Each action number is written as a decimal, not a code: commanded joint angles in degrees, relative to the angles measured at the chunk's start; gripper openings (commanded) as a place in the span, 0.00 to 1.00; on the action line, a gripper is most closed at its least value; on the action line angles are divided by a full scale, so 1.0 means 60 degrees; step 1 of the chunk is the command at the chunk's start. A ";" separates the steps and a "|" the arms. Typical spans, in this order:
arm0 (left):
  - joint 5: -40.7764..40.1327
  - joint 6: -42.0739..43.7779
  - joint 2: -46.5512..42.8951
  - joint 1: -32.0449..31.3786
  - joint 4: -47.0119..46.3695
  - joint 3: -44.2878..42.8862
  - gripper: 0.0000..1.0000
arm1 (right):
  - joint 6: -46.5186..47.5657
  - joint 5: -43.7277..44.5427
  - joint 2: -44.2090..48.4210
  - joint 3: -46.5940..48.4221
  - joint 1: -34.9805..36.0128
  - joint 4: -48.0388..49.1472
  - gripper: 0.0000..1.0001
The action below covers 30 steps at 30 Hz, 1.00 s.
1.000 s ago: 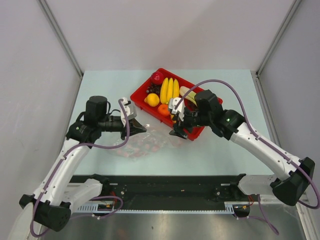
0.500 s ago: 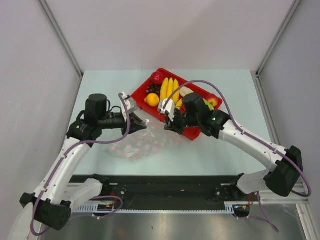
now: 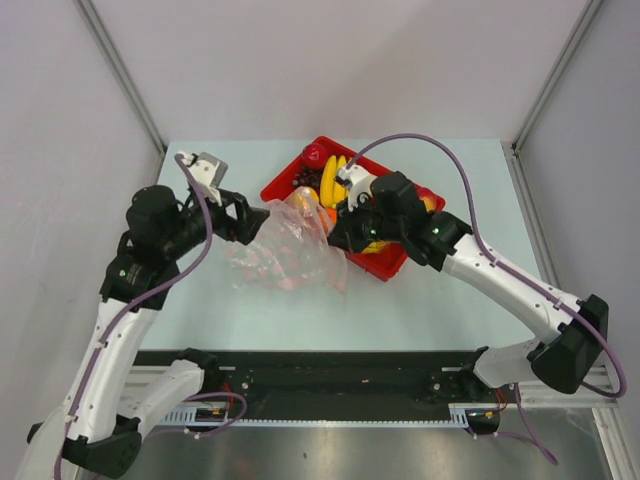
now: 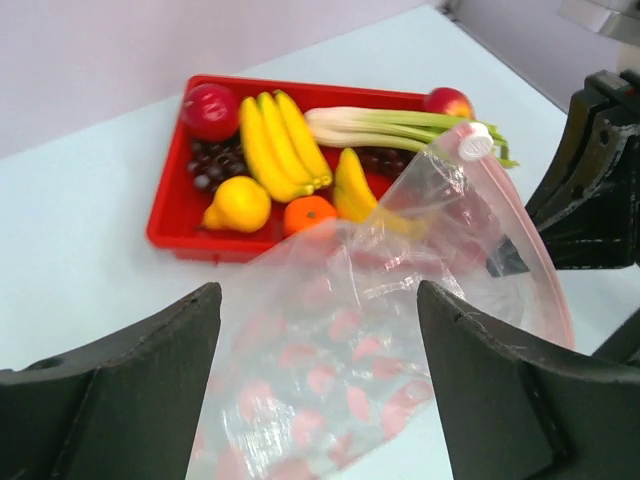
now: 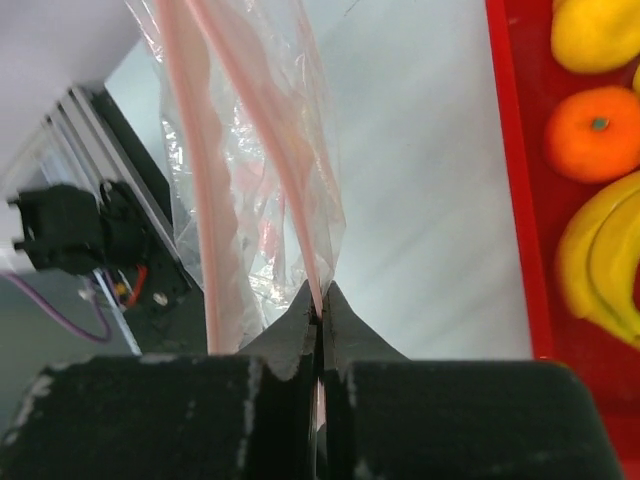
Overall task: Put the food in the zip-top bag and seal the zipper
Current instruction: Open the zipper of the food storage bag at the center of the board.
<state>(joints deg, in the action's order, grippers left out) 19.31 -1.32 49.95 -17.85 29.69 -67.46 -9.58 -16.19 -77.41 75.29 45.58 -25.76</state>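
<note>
- 1 clear, crinkly plastic zip-top bag (image 3: 290,245) hangs lifted between the 2 arms, above the pale blue-green tabletop (image 3: 440,290). It is just beside the near-left side of the tray, and reddish patches show on its plastic.
- Its zipper (image 5: 190,150), a narrow pink strip along the mouth edge, shows as 2 separate lines in the right wrist view. In the left wrist view a small white slider (image 4: 470,145) sits at the strip's far end.
- The right gripper (image 5: 320,290) has its fingers pressed together, pinching 1 pink strip of the bag's mouth.
- The left gripper (image 4: 320,300) has its fingers spread wide, with nothing between them. Whether either finger touches the plastic, I cannot tell.
- The food lies in the red rectangular plastic tray (image 4: 170,215): yellow bananas (image 4: 275,145) in the middle and a green-white leek-like stalk (image 4: 390,125) beside them.
- 2 red apples (image 4: 210,110) sit at the tray's far corners.
- A yellow lemon (image 4: 238,205) and a small orange (image 4: 305,213) lie along the tray's near edge, with dark purple grapes (image 4: 205,165) between the lemon and 1 apple.
</note>
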 commanded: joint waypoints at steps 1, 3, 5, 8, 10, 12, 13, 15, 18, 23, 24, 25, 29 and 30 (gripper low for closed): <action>-0.1288 -0.0922 -0.0006 0.0045 0.1260 -0.1044 0.83 | -0.2908 0.0515 -0.0530 0.0737 -0.0082 0.0177 0.00; -0.0556 -0.1170 -0.0107 0.0030 0.1510 -0.1061 0.80 | -0.3468 0.0355 -0.0794 0.0928 -0.0053 0.0293 0.00; -0.0085 -0.1462 -0.0342 -0.0289 0.1424 -0.0725 0.77 | -0.3909 0.0295 -0.1014 0.1191 0.0166 0.0455 0.00; -0.0054 -0.1609 -0.0343 -0.0599 0.1394 -0.0344 0.77 | -0.4188 0.0222 -0.1541 0.1441 0.0545 0.0616 0.00; -0.0142 -0.1727 -0.0270 -0.0716 0.1365 -0.0140 0.75 | -0.4334 0.0484 -0.1791 0.1515 0.0708 0.0951 0.00; -0.0449 -0.1845 -0.0123 -0.0965 0.1263 -0.0022 0.73 | -0.4540 0.0777 -0.1893 0.1544 0.0913 0.1187 0.00; -0.0624 -0.1845 -0.0065 -0.1053 0.1248 0.0037 0.72 | -0.4555 0.0866 -0.2039 0.1602 0.1001 0.1231 0.00; -0.1513 -0.1831 0.0286 -0.1463 0.1335 0.0067 0.68 | -0.4540 0.0852 -0.2230 0.1705 0.1162 0.1275 0.00; -0.2350 -0.1816 0.0609 -0.1523 0.1350 0.0242 0.67 | -0.4526 0.0750 -0.2450 0.1895 0.1265 0.1392 0.00; -0.2544 -0.1245 0.1019 -0.1596 0.1349 0.0214 0.60 | -0.4306 0.0691 -0.2480 0.1969 0.1353 0.1612 0.00; -0.2661 -0.1128 0.1093 -0.1610 0.1452 0.0199 0.55 | -0.4262 0.0618 -0.2465 0.1954 0.1353 0.1627 0.00; -0.3068 -0.0953 0.1166 -0.1596 0.1598 0.0141 0.40 | -0.4073 0.0545 -0.2422 0.1940 0.1353 0.1700 0.00; -0.3102 -0.0469 0.0655 -0.1071 0.2096 0.0272 0.10 | -0.3165 0.0151 -0.2260 0.1633 0.1179 0.1627 0.00; -0.3116 -0.0396 0.0480 -0.0967 0.2141 0.0301 0.01 | -0.2989 -0.0359 -0.2231 0.1400 0.1076 0.1613 0.00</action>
<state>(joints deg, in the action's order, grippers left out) 3.16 -7.27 56.66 -26.33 40.36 -65.45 -32.95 -13.43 -92.36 83.96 53.28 -18.70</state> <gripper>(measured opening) 0.131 0.010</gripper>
